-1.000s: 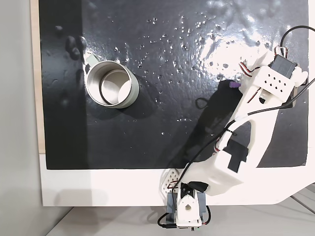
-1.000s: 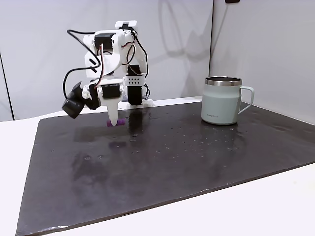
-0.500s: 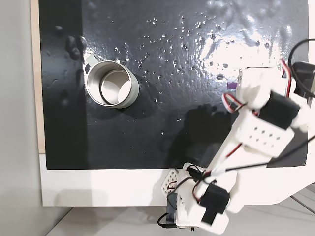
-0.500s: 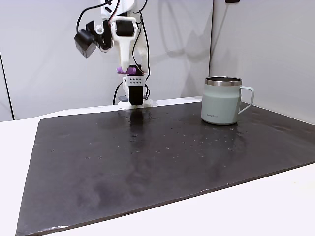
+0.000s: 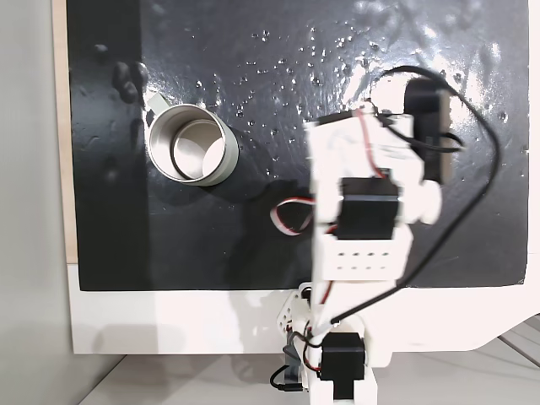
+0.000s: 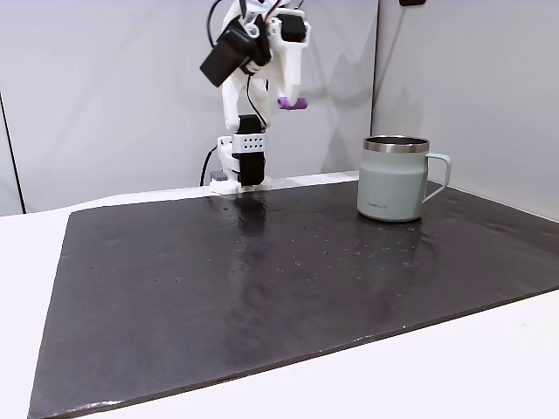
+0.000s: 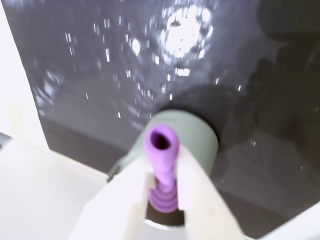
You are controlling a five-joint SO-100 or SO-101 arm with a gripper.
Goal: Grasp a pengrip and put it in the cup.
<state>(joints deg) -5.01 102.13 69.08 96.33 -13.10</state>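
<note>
Pincer (image 6: 292, 98) clamps pengrip (image 6: 292, 104), raised at upper centre; cup (image 6: 395, 179) sits lower right, well apart.

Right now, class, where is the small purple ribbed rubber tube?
The purple tube is pinched in the raised gripper, high above the black mat in a fixed view, left of the metal mug.
</note>
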